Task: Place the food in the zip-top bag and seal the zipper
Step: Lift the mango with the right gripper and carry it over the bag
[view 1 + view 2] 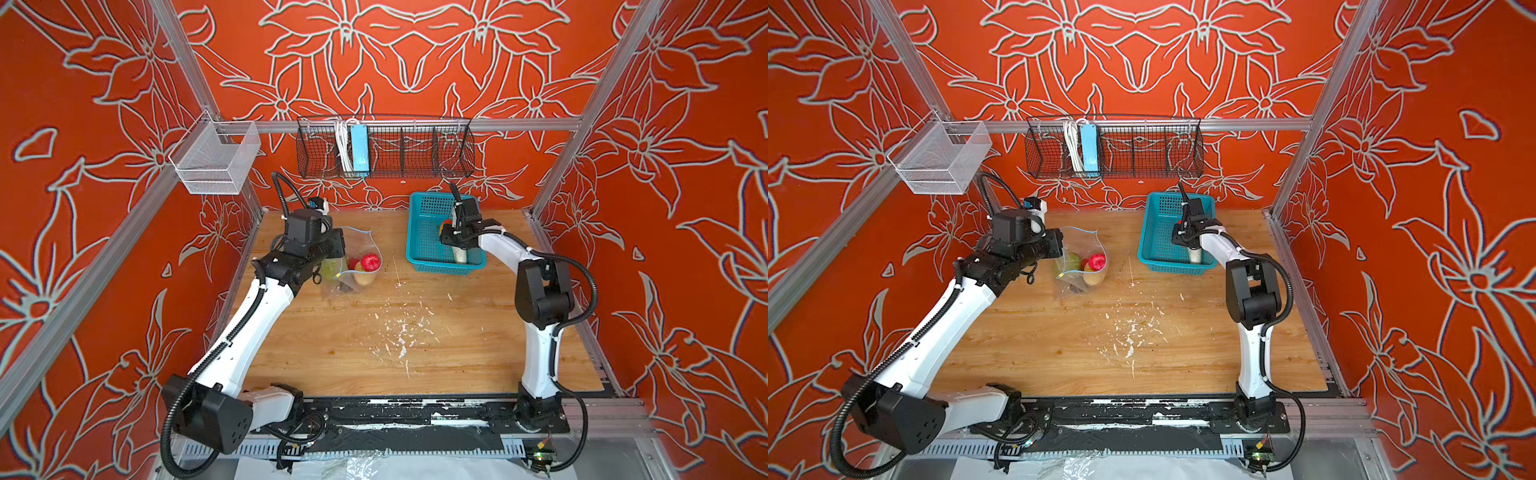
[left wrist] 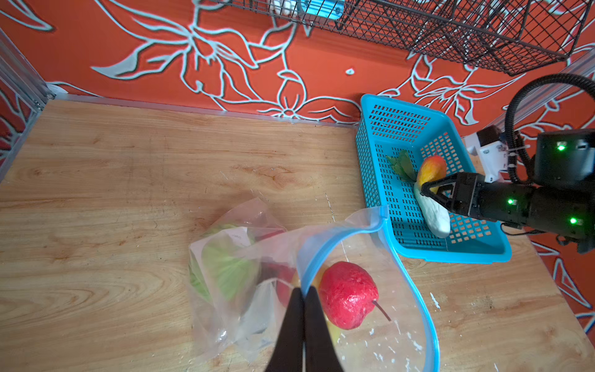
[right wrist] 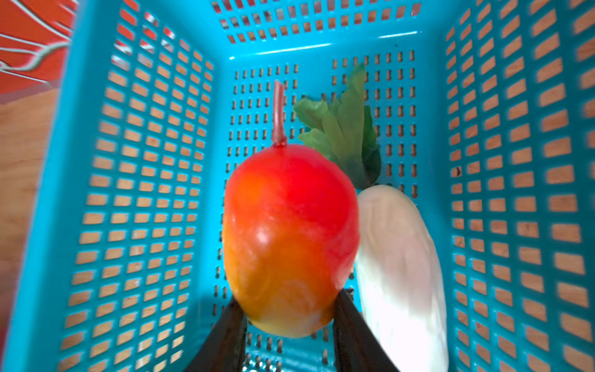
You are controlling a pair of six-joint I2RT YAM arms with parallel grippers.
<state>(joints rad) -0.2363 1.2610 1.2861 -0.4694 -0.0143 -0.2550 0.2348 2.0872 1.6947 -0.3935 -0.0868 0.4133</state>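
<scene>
Left wrist view tells me most of what I need. The left gripper (image 2: 303, 291) has its jaws pressed together on the near lip of the bag (image 2: 231, 322), propping the mouth up and open. The zipper (image 2: 415, 291) swings round in a wide loop, plainly unsealed. Inside I see a cabbage (image 2: 225, 267), a red fruit (image 2: 347, 294) and something yellowish beneath it that I cannot name. In both top views the bag sits on the table (image 1: 374, 340) at the left, apart from the basket (image 1: 419, 249) at the back right.

Over in the right wrist view, the right gripper (image 3: 289, 306) pinches the mango (image 3: 289, 225) at its lower end, one finger on each flank. Whether the mango is clear of the basket floor, I cannot tell. The radish (image 3: 399, 267) lies right against the mango, with its leaves (image 3: 344, 128) at the far end.

I judge the loading to be well past half. Two pieces remain outside the bag: the mango now in the grip and the radish after it. Sealing has not begun, and the strip will need pressing shut along its whole length once the last piece is in.
</scene>
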